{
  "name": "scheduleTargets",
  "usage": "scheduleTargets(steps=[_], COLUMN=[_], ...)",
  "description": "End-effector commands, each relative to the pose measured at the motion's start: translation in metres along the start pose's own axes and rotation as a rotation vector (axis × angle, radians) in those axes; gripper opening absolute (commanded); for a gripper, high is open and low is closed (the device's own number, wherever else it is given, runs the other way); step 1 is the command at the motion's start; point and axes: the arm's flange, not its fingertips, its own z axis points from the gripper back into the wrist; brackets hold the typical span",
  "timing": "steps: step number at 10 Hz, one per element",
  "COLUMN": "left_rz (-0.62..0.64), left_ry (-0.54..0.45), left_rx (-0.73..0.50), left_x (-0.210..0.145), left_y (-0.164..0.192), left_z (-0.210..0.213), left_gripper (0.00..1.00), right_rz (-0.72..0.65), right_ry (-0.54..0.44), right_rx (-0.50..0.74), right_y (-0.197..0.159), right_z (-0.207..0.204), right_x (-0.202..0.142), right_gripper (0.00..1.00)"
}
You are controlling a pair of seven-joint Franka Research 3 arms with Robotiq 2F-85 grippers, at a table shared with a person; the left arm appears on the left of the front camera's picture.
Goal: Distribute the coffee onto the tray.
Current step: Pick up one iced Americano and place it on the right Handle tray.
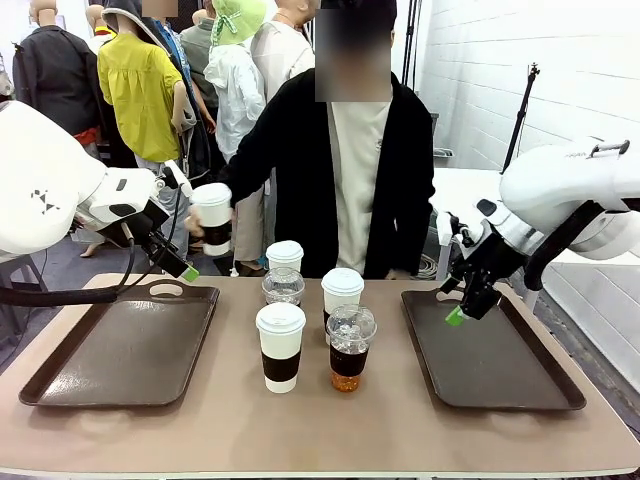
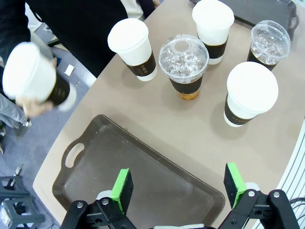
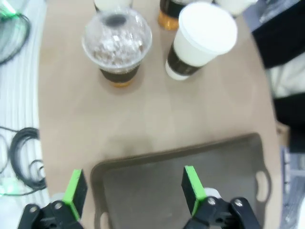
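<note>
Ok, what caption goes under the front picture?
Left gripper open over the left tray, right gripper open over the right tray, a hand holding one coffee cup.

Five cups [image 1: 342, 292] stood clustered on the table [image 1: 320, 430] at centre frame, between one tray [image 1: 120, 355] at lower left and another tray [image 1: 495, 365] at lower right, while the person [image 1: 340, 180] behind held a sixth cup [image 1: 211, 215] at upper left.

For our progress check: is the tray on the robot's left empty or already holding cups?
Empty: the left tray is bare inside; cups stand on the table beside it.
</note>
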Motion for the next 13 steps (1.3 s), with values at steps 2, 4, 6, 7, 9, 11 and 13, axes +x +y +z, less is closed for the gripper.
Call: scheduleTargets(steps=[2, 4, 6, 7, 9, 11, 13], left_rz=[0.008, 0.008, 0.008, 0.008, 0.008, 0.008, 0.008], left_ry=[-0.005, -0.005, -0.005, -0.005, -0.005, -0.005, -0.005], left_rx=[-0.01, -0.01, -0.01, -0.01, -0.01, -0.01, -0.01], left_x=[-0.002, -0.002, -0.002, -0.002, -0.002, -0.002, -0.002], left_y=[0.001, 0.001, 0.001, 0.001, 0.001, 0.001, 0.001], left_z=[-0.001, -0.001, -0.001, -0.001, -0.001, -0.001, -0.001], left_gripper=[1.0, 1.0, 1.0, 1.0, 1.0, 1.0, 1.0], right_rz=[0.001, -0.038, -0.053, -0.063, -0.076, -0.076, -0.076], right_ry=[-0.242, -0.321, -0.377, -0.386, -0.364, -0.364, -0.364], right_rx=[-0.019, -0.025, 0.011, 0.019, 0.005, 0.005, 0.005], right_y=[0.0, 0.001, 0.002, 0.002, 0.006, 0.006, 0.006], right_z=[-0.036, -0.054, -0.067, -0.073, -0.064, -0.064, -0.064], right_x=[-0.025, -0.032, -0.041, -0.045, -0.039, -0.039, -0.039], right_gripper=[1.0, 1.0, 1.0, 1.0, 1.0, 1.0, 1.0])
